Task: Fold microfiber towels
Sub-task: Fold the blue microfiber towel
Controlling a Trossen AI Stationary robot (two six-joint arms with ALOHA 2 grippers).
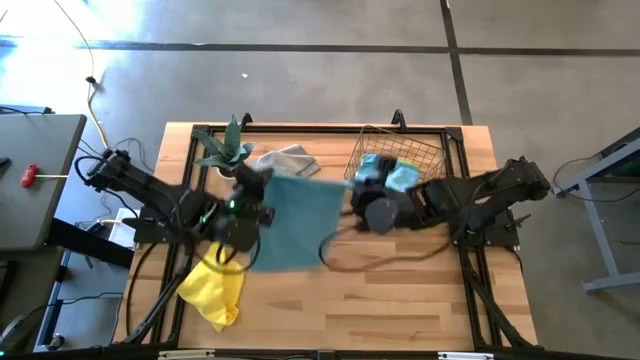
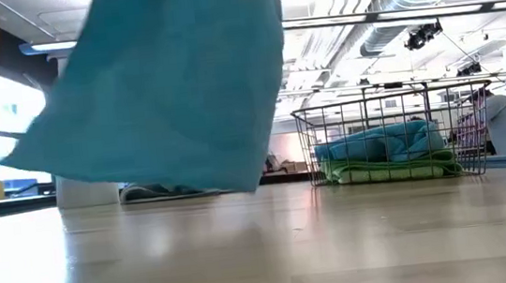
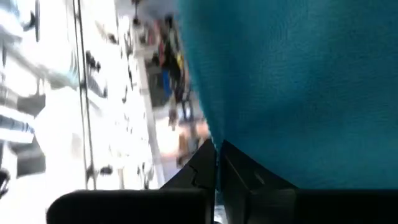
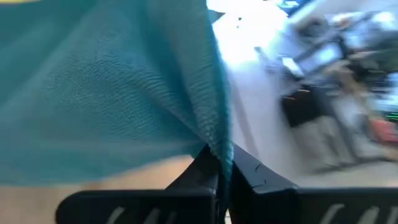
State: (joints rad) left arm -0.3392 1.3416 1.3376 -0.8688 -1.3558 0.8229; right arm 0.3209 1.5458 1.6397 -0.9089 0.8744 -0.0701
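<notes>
In the high view, a yellow towel [image 1: 212,292] lay crumpled at the lower left of the wooden surface [image 1: 400,300], near its front edge. Just above it in the frame, the left pincer [image 1: 262,190] was clamped shut on the left edge of a blue towel [image 1: 297,222], which hung spread in the air between the two arms over the middle of the surface. The left wrist view showed the two dark fingers [image 3: 205,171] pressed together with the blue cloth pinched between them. Toward the upper left of the surface stood a small green plant [image 1: 225,148], and just right of it lay a grey towel [image 1: 288,160]. In the low view, the blue towel filled the upper left of the frame, its lower edge hanging clear above the surface. At the centre right of the high view, the right pincer [image 1: 352,195] was likewise closed on the towel's right edge, and the right wrist view showed cloth gathered between its shut fingers [image 4: 208,168]. Behind that pincer, at the upper right of the surface, sat a wire basket [image 1: 430,152] holding another blue towel [image 1: 385,172]; the low view showed that cloth lying on top of a green towel [image 2: 393,170] in the basket.
</notes>
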